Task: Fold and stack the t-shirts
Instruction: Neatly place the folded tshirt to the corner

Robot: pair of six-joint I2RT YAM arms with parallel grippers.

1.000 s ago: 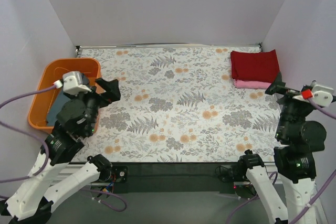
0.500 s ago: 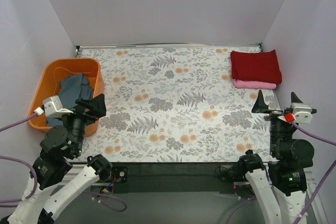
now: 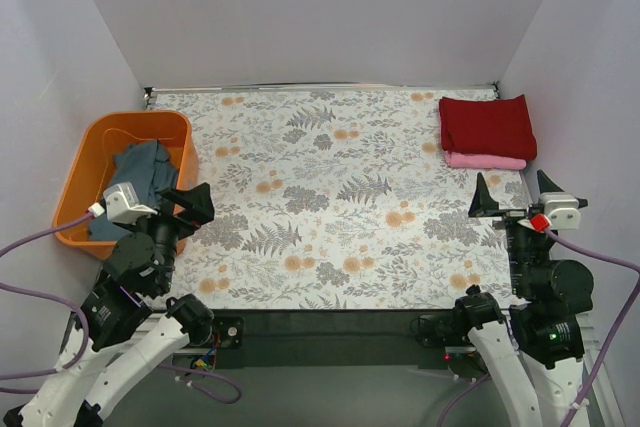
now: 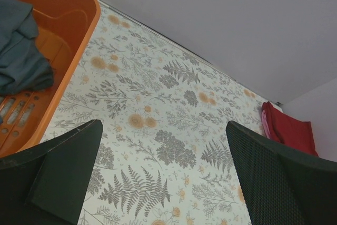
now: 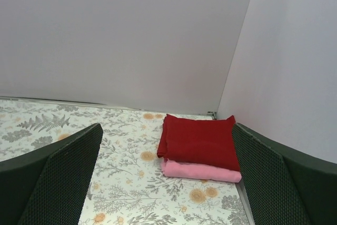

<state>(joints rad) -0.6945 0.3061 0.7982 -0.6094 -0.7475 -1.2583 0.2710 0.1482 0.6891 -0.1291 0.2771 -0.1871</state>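
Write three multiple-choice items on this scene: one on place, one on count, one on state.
1. Where does the grey-blue shirt lie?
A in the basket
B mid-table
C on the floor

2. How many shirts are stacked at the far right?
A one
B two
C three

3. How do the left gripper and right gripper stand?
A both open, empty
B both shut on cloth
C one open, one shut

Answers:
1 A: it lies crumpled inside the orange rim.
2 B: the red shirt lies on the pink shirt.
3 A: each wrist view shows its fingers wide apart with nothing held between them.
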